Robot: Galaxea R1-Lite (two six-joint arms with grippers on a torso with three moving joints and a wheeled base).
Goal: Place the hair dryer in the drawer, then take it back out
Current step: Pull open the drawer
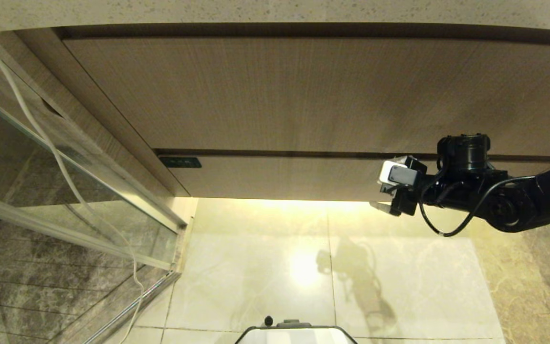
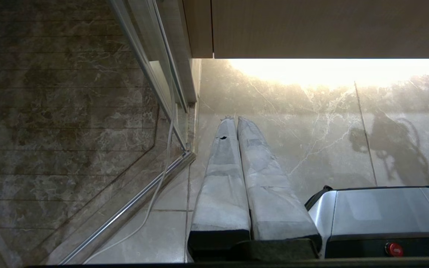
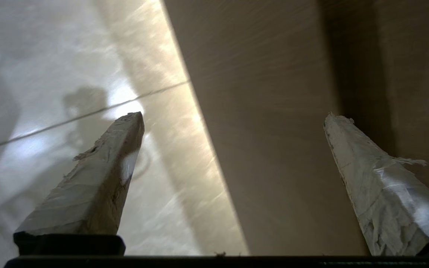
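Right gripper (image 3: 233, 119): tape-wrapped tapered fingers (image 3: 99, 178) spread wide, empty, level with the drawer (image 1: 303, 179), a narrow handleless beige wood-grain front, shut; probably placed to hook its lower edge. Taller wood-grain panel (image 1: 303, 91) above. Hair dryer: not visible. Left gripper (image 2: 237, 123): closed, parked over glossy marble floor (image 2: 311, 149).

Before us stands the vanity, its countertop (image 1: 275, 12) at the top, a taller panel (image 1: 313, 91) below it and the drawer (image 1: 280, 177) under that, shut. The floor (image 1: 256, 272) lies beneath and in front of the drawer. To our left a glass partition (image 1: 65, 191) runs beside the vanity, with a cord (image 1: 55, 157) hanging along it. Our right gripper (image 1: 384, 193) hangs in front of the drawer's right part; our left gripper (image 2: 238, 123) points at the floor near the partition's foot.
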